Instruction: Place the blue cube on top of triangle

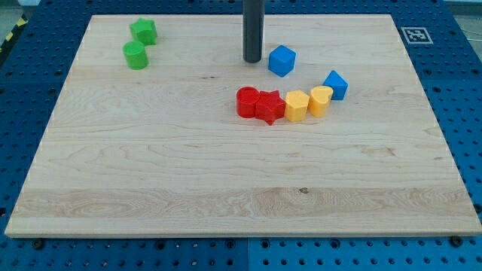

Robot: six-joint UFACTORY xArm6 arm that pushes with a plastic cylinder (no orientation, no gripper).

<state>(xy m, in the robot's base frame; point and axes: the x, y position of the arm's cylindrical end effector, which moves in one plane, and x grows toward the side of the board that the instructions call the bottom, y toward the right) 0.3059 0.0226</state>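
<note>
A blue cube point(282, 60) sits near the view's top centre of the wooden board point(151, 173). My tip point(252, 60) stands just to the cube's left, a small gap apart. A second blue block point(336, 84), shaped like a triangular wedge, lies lower right of the cube. It touches the right end of a curved row: a red cylinder point(247, 102), a red star point(269, 107), a yellow hexagon point(297, 105) and a yellow rounded block point(321, 99).
Two green blocks lie at the view's top left: one angular point(143, 31), one cylinder point(135, 55), close together. A printed marker tag point(414, 35) sits off the board's top right corner. Blue perforated table surrounds the board.
</note>
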